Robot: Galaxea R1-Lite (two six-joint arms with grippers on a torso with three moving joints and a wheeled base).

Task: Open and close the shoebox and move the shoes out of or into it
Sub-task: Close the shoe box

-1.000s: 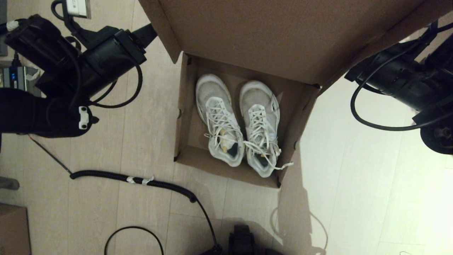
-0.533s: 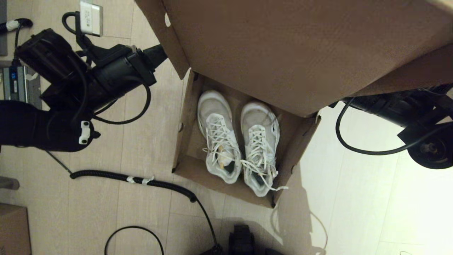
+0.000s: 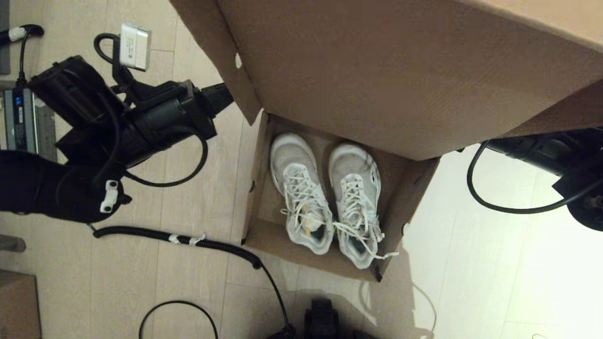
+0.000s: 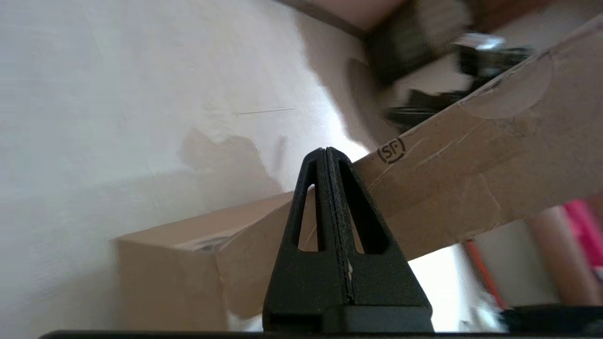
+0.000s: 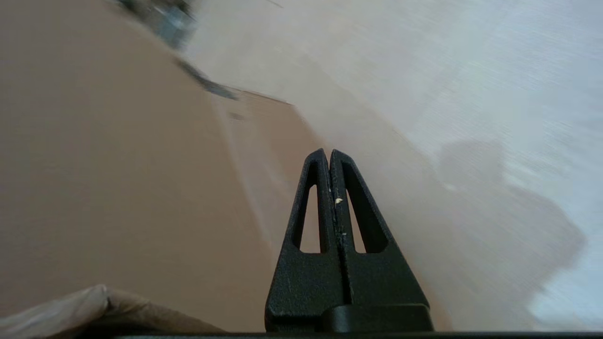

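Observation:
The brown shoebox (image 3: 255, 188) stands open on the floor, and its big lid (image 3: 400, 70) tilts forward over its far half. Inside, the two white lace-up shoes (image 3: 301, 188) lie side by side, toes toward the far wall and just clear of the lid's edge. My left arm (image 3: 155, 122) reaches to the lid's left flap. Its gripper (image 4: 326, 150) is shut and empty against the lid's edge (image 4: 471, 155). My right arm (image 3: 541, 150) sits under the lid's right side. Its gripper (image 5: 328, 151) is shut and empty beside the cardboard (image 5: 94, 165).
A coiled black cable (image 3: 179, 238) crosses the floor in front of the box's left side. A thinner cable loop (image 3: 179, 310) lies nearer me. A small plain carton (image 3: 16, 306) sits at the near left corner. A grey device (image 3: 23, 117) lies far left.
The lid has swung forward and down, hiding more of the box's far end. The box with the shoes has slid nearer to me. Both arms came along with the lid.

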